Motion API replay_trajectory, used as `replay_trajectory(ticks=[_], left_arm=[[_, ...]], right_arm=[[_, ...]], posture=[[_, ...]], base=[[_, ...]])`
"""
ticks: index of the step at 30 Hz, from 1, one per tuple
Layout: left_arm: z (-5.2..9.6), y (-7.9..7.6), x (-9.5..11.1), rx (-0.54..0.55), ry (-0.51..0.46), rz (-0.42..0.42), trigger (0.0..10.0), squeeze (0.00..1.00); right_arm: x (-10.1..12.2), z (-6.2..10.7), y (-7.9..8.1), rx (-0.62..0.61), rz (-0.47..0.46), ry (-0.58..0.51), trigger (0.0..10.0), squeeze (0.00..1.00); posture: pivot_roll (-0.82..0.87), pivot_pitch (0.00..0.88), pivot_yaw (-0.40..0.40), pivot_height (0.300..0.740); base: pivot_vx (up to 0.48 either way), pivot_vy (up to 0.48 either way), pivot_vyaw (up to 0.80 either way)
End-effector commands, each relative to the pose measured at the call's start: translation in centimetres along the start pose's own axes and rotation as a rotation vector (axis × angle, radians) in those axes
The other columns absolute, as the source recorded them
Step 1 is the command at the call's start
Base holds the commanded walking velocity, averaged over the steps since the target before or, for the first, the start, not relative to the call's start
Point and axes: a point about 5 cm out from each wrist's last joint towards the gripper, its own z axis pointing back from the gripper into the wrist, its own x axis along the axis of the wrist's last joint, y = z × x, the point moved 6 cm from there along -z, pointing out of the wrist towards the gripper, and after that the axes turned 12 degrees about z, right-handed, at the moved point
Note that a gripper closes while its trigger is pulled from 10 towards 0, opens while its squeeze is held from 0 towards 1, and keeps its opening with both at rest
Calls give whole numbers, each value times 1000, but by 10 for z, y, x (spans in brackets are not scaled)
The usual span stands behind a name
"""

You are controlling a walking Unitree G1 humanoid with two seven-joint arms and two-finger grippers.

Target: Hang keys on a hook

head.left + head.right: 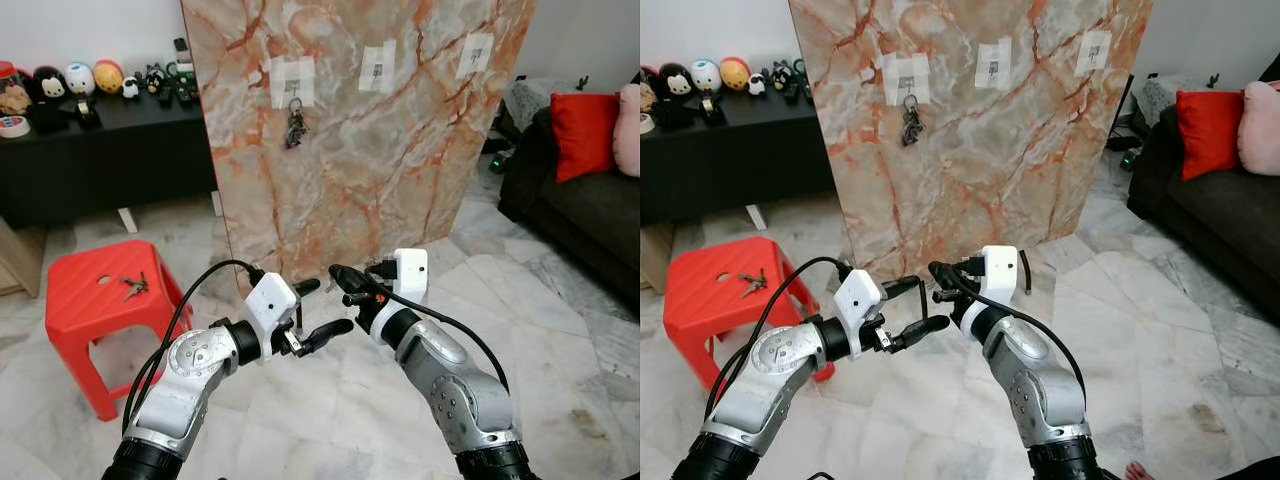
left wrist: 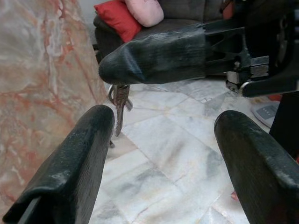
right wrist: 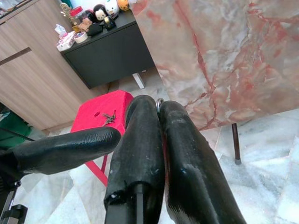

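Right gripper point(image 1: 338, 272) pinches a key set point(image 2: 120, 100) before the marble board point(image 1: 400, 150), left gripper point(image 1: 322, 308) spread wide beside it

The keys point(image 2: 119, 103) hang under the right gripper point(image 3: 159, 140); its closed fingers cover their upper part, leaving only a sliver of ring at the tips in the right wrist view. From the head views they are too small to make out against the marble panel point(image 1: 400, 130) behind.

The left gripper point(image 2: 159, 154) stands open, finger bases cut by the picture's edge.

Hook detail on the taped patches point(image 1: 292, 82) of the panel is too small to tell; the panel's top is cut off.

A second bunch point(image 1: 135, 287) on the red stool point(image 1: 75, 290) left of the panel: count unreadable.
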Motion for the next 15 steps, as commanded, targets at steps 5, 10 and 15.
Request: replay_trajectory(ticks=[5,10,15], left_arm=[[-7,-11,7,-70,-17,40,10000,0],[-10,-20,9,-118,-11,48,10000,0],[-11,-23,8,-127,-7,46,10000,0]], right_arm=[[8,3,4,20,-13,-9,10000,0],[6,4,9,37,-24,7,10000,0],[5,4,13,53,-30,10,10000,0]], posture=[[85,17,-54,740],[84,21,-50,740],[83,23,-48,740]], base=[[0,0,0],[0,0,0],[0,0,0]])
